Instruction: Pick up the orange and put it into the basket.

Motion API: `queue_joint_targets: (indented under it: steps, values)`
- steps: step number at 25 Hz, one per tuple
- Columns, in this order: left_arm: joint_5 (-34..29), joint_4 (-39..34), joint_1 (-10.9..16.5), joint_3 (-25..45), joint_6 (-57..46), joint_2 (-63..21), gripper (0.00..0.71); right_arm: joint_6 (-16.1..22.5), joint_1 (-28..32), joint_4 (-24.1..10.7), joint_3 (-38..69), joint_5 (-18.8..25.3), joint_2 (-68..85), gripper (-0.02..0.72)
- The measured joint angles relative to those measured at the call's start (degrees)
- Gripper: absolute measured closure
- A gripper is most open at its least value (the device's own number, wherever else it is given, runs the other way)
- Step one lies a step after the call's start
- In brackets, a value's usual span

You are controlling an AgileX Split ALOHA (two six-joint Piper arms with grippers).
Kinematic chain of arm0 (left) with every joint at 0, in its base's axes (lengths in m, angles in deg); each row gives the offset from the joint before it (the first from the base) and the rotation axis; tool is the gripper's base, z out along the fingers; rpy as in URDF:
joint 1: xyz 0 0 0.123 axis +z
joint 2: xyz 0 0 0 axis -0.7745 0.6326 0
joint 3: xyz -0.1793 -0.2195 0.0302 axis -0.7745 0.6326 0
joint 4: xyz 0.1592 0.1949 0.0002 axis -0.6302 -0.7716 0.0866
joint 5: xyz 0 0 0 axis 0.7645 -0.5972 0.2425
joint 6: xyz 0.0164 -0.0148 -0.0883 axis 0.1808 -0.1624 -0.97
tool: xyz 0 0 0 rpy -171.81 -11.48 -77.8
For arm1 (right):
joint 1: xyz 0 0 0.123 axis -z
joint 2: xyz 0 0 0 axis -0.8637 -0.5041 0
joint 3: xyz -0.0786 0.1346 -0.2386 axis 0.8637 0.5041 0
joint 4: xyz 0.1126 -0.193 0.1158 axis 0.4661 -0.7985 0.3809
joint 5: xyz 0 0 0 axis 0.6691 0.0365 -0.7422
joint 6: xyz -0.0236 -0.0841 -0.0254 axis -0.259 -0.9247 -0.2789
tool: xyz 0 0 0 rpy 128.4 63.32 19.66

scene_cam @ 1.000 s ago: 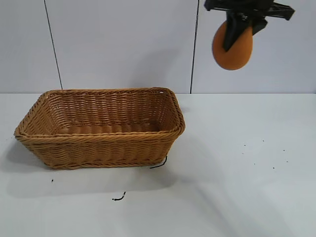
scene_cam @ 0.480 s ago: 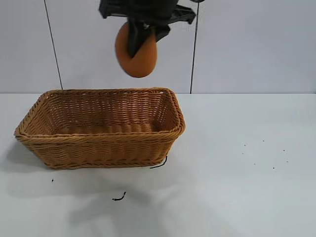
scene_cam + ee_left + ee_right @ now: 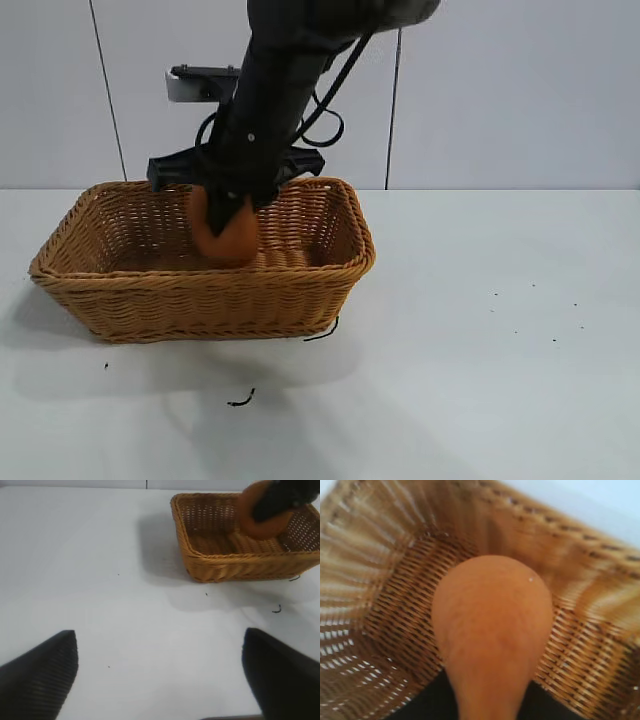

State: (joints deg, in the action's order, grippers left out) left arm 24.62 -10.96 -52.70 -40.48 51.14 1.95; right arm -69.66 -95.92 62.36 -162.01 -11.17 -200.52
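Observation:
The orange (image 3: 224,240) is a matte orange-brown pear-like lump. My right gripper (image 3: 228,208) is shut on its narrow top and holds it inside the tan wicker basket (image 3: 200,298), near the middle, just above the woven floor. In the right wrist view the orange (image 3: 492,625) hangs rounded end down over the basket floor (image 3: 402,610). The left wrist view shows the basket (image 3: 235,565) and the orange (image 3: 260,525) far off. My left gripper (image 3: 160,672) is open and empty over bare table.
The basket stands on a white table (image 3: 480,380) at the left of the exterior view. Two small black scraps (image 3: 240,400) lie in front of the basket. A white wall stands behind.
My right arm has carried the orange leftward from the upper right and lowered it into the basket. The basket has not moved.

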Motion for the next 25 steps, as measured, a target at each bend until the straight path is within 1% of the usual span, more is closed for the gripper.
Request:
queue_joint_targets:
  steps: [2,3,5,7,11,13,14,18,19,20,25]
  values:
    - [0.00,0.00,0.00,0.00,0.00,0.00,0.071,0.00,0.00,0.00,0.00,1.85,0.41,0.084]
    - [0.00,0.00,0.00,0.00,0.00,0.00,0.071,0.00,0.00,0.00,-0.08,2.79,0.59,0.058]
    - [0.00,0.00,0.00,0.00,0.00,0.00,0.071,0.06,0.00,-0.48,-1.46,5.09,0.86,0.037]
    - [-0.05,0.00,0.00,0.00,0.00,0.00,0.071,0.36,0.00,-1.83,-3.83,7.78,1.13,0.029]
    - [-0.05,0.00,0.00,0.00,0.00,0.00,0.071,2.37,0.47,-6.80,-11.31,13.47,1.45,0.027]
    - [-0.05,0.00,0.00,0.00,0.00,0.00,0.071,3.19,1.73,-8.97,-14.37,15.42,1.63,0.027]
    - [-0.05,0.00,0.00,0.00,0.00,0.00,0.071,3.40,2.81,-9.52,-15.26,16.03,1.71,0.027]
    - [-0.05,0.00,0.00,0.00,0.00,0.00,0.071,3.67,9.10,-10.42,-16.64,16.99,1.91,0.027]
    - [-0.05,0.00,0.00,0.00,0.00,0.00,0.071,3.67,9.10,-10.42,-16.64,16.99,1.91,0.027]
    - [-0.05,0.00,0.00,0.00,0.00,0.00,0.071,3.74,12.79,-10.61,-16.64,17.49,1.85,0.027]
    - [-0.05,0.00,0.00,0.00,0.00,0.00,0.071,3.84,22.89,-10.80,-16.64,18.57,1.85,0.027]
